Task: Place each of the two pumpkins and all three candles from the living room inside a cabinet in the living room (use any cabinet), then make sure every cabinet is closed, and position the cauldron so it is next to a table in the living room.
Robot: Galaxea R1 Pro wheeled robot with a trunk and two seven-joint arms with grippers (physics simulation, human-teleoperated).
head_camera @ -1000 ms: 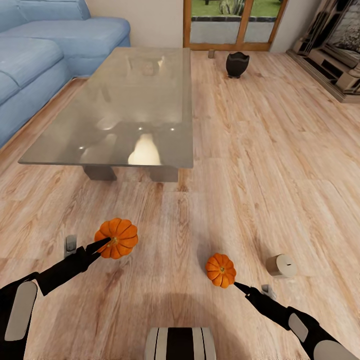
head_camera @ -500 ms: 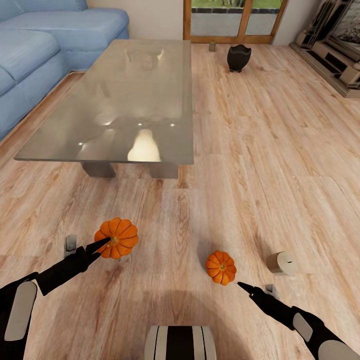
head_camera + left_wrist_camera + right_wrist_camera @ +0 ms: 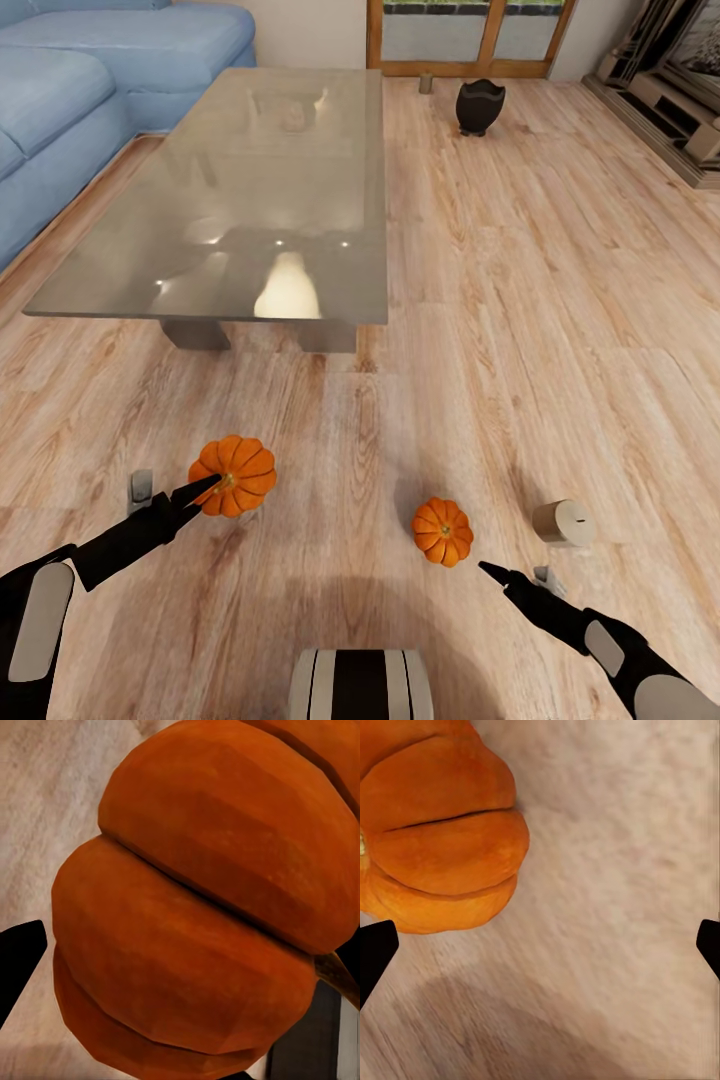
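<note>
The head camera looks forward and down over the wooden floor (image 3: pixel 560 300) from high up. The left wrist camera sits very close against the bigger pumpkin (image 3: pixel 202 900), also seen from the head. The right wrist camera faces the floor close beside the smaller pumpkin (image 3: pixel 435 832).

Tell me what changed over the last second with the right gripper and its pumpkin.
The right gripper has backed away from the smaller pumpkin, open, leaving a gap; the pumpkin sits on the floor. The left gripper stays at the bigger pumpkin. The candle is unmoved.
</note>
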